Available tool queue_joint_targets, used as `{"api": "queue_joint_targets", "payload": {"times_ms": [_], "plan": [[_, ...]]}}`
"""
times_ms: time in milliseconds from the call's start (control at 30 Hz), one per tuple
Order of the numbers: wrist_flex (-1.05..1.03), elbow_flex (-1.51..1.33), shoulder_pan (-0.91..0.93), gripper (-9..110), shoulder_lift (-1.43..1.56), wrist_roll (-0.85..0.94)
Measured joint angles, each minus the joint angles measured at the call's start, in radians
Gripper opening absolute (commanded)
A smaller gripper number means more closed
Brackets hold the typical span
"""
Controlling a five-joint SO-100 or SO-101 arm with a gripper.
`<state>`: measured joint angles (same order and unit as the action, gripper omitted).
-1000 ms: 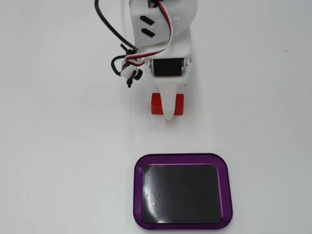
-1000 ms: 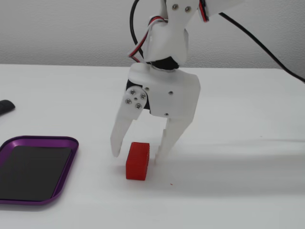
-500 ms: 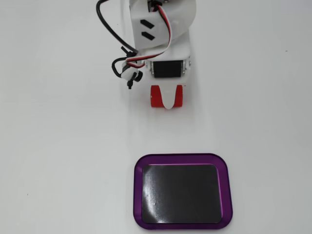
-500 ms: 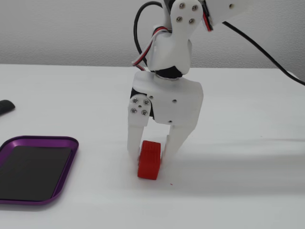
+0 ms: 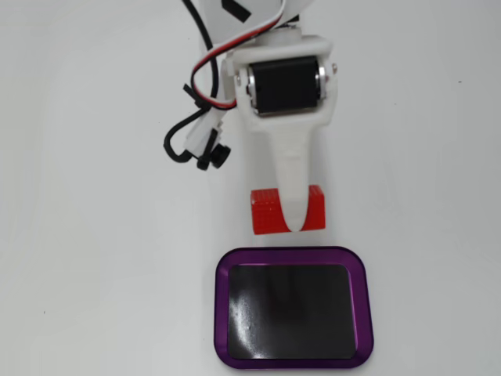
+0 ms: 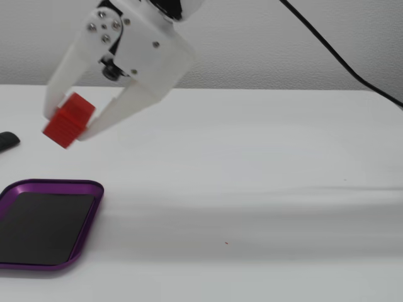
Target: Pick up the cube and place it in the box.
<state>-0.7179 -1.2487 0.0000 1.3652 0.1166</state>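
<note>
Your jaws are clamped on the cube (image 6: 68,119), which the gripper (image 6: 63,129) holds in the air at the upper left of the side view, clear of the surface. Carry it over the box (image 6: 88,187) at lower left, lower it, then let go.
</note>
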Motion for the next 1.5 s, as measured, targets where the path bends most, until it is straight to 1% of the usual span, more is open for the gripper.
{"api": "queue_joint_targets", "payload": {"times_ms": [133,300,600,667,800,867,1100,1233,1500], "plan": [[0.107,0.023,0.0,-1,-0.058,0.034],[0.114,0.118,0.0,-1,-0.229,0.035],[-0.064,0.383,0.0,0,-0.403,0.035],[-0.106,0.408,0.0,3,-0.413,0.034],[-0.192,0.423,0.0,13,-0.414,0.034],[-0.221,0.423,0.0,17,-0.414,0.034],[-0.318,0.453,0.0,19,-0.414,0.034],[-0.436,0.537,0.0,19,-0.414,0.034],[-0.874,0.954,0.002,19,-0.402,0.037]]}}
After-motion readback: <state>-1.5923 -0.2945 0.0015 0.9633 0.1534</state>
